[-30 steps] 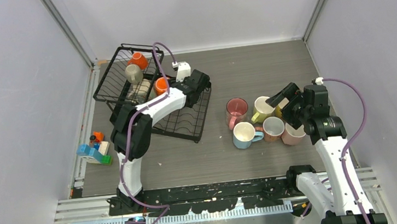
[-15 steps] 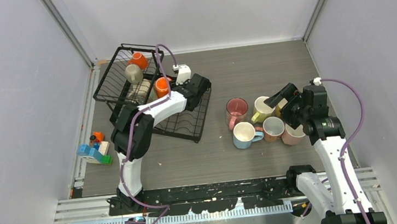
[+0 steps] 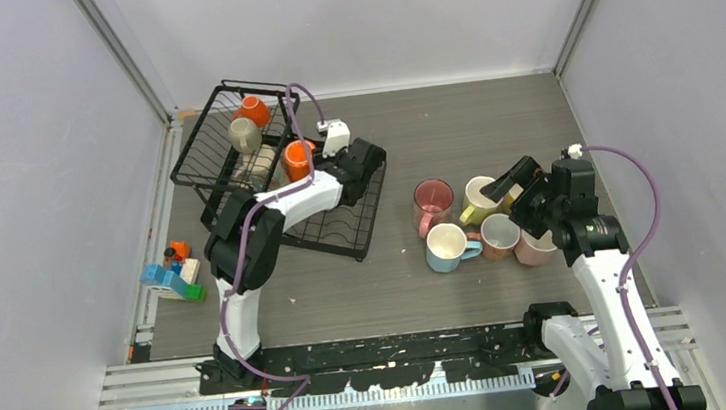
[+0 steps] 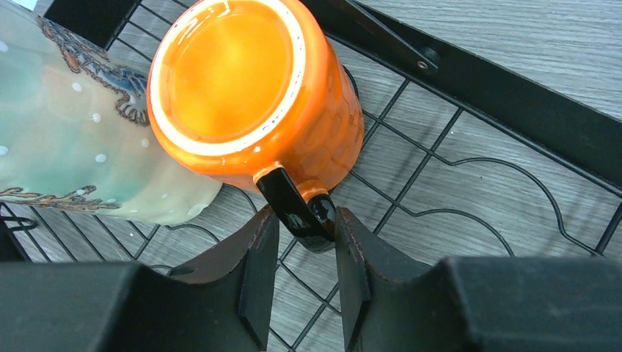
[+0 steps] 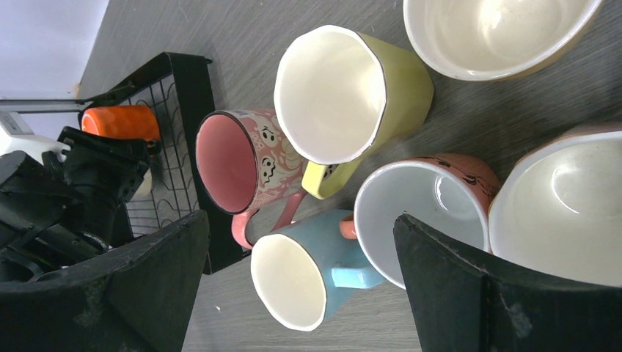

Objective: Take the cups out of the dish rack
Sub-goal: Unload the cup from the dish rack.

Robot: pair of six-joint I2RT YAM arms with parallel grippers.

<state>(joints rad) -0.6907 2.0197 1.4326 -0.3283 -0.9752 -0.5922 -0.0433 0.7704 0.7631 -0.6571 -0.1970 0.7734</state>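
While upturned in rack [image 4: 499, 82], orange mug [image 4: 242, 73]: handle [image 4: 297, 209] pinched in narrow left gripper [image 4: 306, 229].
Right gripper [image 5: 299, 227]: wide, empty, above unloaded mugs [image 5: 334, 95].
Risk: swinging on glossy handle, slipping, snagging wires.

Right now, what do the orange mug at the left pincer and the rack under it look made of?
Orange mug: likely glazed ceramic. It has glossy highlights and a paler, bare-looking ring round its base. Its handle is glossy black, with the same glazed look.
Dish rack: probably coated metal wire. The thin black rods are bent into curves and the finish is satin, though the coating type is unclear.
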